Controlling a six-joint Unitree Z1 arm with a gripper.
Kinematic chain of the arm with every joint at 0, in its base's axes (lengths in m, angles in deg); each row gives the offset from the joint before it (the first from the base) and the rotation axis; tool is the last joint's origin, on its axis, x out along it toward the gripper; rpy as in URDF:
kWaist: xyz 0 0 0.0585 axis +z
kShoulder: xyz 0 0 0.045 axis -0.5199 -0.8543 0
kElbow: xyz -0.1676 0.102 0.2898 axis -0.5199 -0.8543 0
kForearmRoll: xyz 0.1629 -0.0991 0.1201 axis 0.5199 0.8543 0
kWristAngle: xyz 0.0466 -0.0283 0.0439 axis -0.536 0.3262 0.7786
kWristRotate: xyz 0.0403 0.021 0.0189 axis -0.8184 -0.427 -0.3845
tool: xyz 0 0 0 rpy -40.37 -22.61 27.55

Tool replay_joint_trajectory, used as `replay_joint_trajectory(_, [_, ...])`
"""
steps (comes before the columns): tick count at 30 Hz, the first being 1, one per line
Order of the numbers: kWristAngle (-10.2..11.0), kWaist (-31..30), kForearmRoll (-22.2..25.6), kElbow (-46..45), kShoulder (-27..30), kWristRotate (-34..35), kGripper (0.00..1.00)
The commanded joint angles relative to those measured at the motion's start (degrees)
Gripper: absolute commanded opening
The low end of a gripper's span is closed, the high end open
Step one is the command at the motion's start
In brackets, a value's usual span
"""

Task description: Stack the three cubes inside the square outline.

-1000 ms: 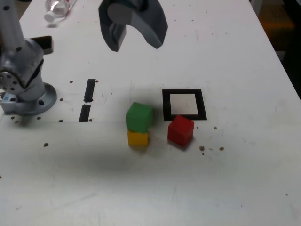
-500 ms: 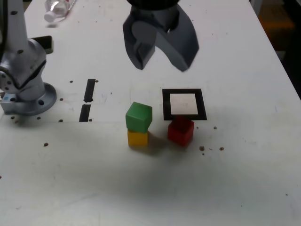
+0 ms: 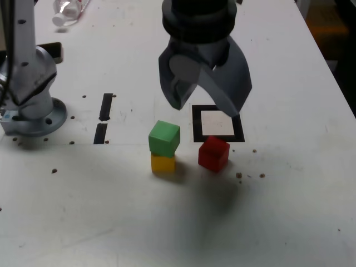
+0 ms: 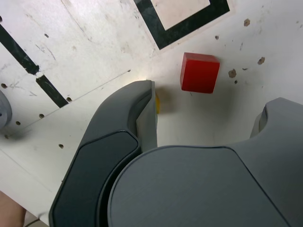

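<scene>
With a clock face centred on the square outline in the exterior view, the grey arm base stands far out at 9 o'clock and the clear bottle lies far off toward 10. Two short black strips sit at 9, nearer in. The green cube appears to rest on the yellow cube, the pair between 8 and 9 o'clock, neither having shifted from the earlier frames. The gripper, its body between 11 and 12, has moved rightward and lower in the view since a second ago; one fingertip now overlaps the outline's top edge, which was fully visible before. It is spread wide, holding nothing. The red cube remains at 6 o'clock, outside the white centre, near the outline's lower edge.
</scene>
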Motion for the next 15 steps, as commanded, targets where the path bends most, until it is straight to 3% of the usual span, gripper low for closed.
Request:
replay_joint_trajectory(1, [-0.29,-0.54,-0.26,0.21,-0.97,0.33,0.83])
replay_joint_trajectory(15, [-2.56,-1.18,-1.58,-1.31,-5.07,0.82,0.83])
